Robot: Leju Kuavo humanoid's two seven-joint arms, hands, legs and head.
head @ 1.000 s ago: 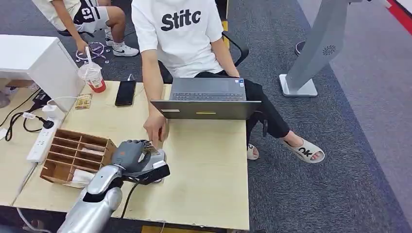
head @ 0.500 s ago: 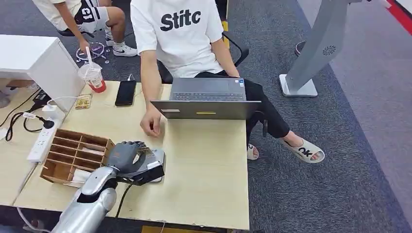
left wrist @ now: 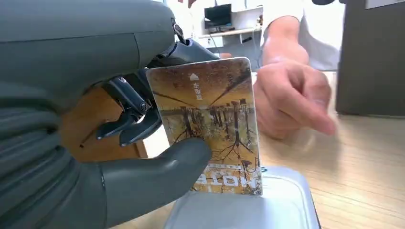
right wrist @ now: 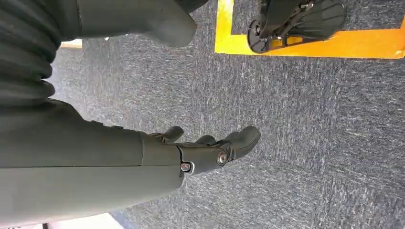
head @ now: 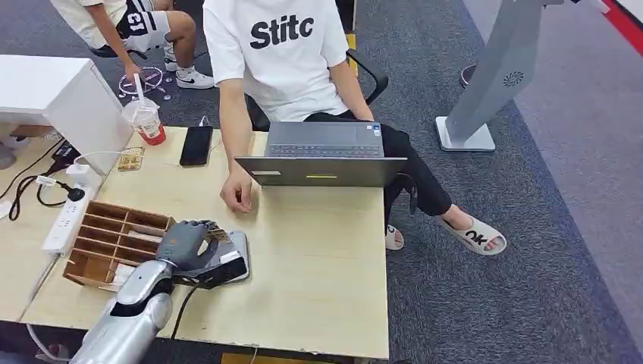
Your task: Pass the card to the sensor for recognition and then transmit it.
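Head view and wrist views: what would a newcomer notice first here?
First, the left hand holding a brown card upright just above the grey sensor at the table's near left. Next, a person's hand resting on the table beside an open laptop. The right hand hangs over grey carpet, holding nothing.

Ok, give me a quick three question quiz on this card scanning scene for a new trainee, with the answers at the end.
1. True or false: the left hand holds the brown picture-printed card.
2. Where is the flat grey sensor pad? A) on the floor B) on the pale wooden table C) on the open grey laptop
3. Fill in: the right hand hangs over grey ____.

Key: 1 true; 2 B; 3 carpet.
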